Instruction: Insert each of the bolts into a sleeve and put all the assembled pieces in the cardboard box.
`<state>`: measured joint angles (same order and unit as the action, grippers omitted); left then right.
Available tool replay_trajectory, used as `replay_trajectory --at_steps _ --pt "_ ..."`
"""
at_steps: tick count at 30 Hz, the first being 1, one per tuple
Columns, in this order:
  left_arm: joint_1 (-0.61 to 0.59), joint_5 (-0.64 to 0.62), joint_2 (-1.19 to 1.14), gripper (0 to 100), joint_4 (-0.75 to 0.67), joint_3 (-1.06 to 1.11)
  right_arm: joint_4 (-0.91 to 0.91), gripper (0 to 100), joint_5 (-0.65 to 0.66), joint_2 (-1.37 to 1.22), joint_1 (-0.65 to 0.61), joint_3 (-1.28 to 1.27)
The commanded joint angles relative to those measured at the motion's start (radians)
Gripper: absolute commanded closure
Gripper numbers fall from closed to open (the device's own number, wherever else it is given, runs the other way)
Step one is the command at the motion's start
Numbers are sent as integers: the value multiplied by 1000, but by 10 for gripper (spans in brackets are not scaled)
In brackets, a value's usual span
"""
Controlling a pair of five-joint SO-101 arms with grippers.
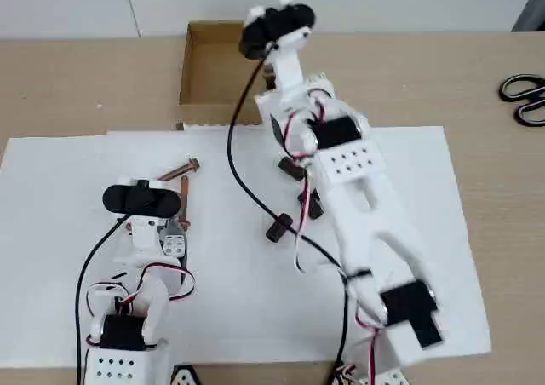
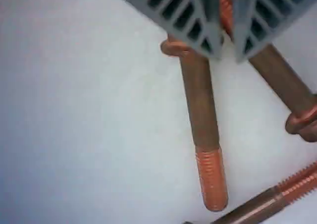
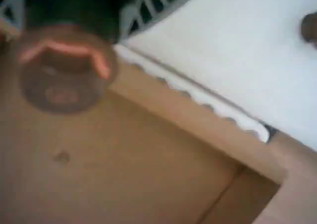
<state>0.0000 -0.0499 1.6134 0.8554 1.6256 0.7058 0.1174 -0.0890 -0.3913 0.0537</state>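
Over the box (image 1: 184, 70), the right gripper (image 3: 74, 21) is clamped on a sleeved bolt (image 3: 62, 70), unreleased; the left gripper (image 2: 227, 45) is poised empty above a bare bolt (image 2: 282, 92) on the paper (image 1: 85, 189), with loose sleeves (image 1: 277, 229) and spare bolts (image 2: 203, 120) awaiting assembly.

No text or number is readable anywhere.

The cardboard box (image 1: 217, 66) sits on the worktop (image 1: 77, 78) just behind the paper sheet's (image 1: 77, 232) far edge, and an assembled piece (image 3: 62, 70) hangs above the box floor. On the sheet, bolts (image 1: 180, 170) lie at the left, just ahead of the left arm (image 1: 140, 257). Sleeves (image 1: 279, 228) lie mid-sheet beside the right arm (image 1: 358, 181), while scissors (image 1: 524, 100) lie off the sheet at far right.
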Motion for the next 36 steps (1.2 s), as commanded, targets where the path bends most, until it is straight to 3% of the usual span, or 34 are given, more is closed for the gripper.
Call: replay_trajectory --at_steps 1,13,18,24,31,36 --pt "-6 5 11 994 -32 -2 -30 995 86 -154 10 267" --pt "-6 5 11 994 -32 -1 -70 995 419 -707 27 884" --pt "-6 5 11 994 -32 -1 -38 982 493 -875 22 1060" --pt "-6 5 11 994 -32 -1 76 847 512 -978 21 1203" --pt "-6 5 11 994 -32 -1 219 888 512 -993 19 1343" --pt "-6 5 11 994 -32 -1 440 924 509 -993 12 1511"
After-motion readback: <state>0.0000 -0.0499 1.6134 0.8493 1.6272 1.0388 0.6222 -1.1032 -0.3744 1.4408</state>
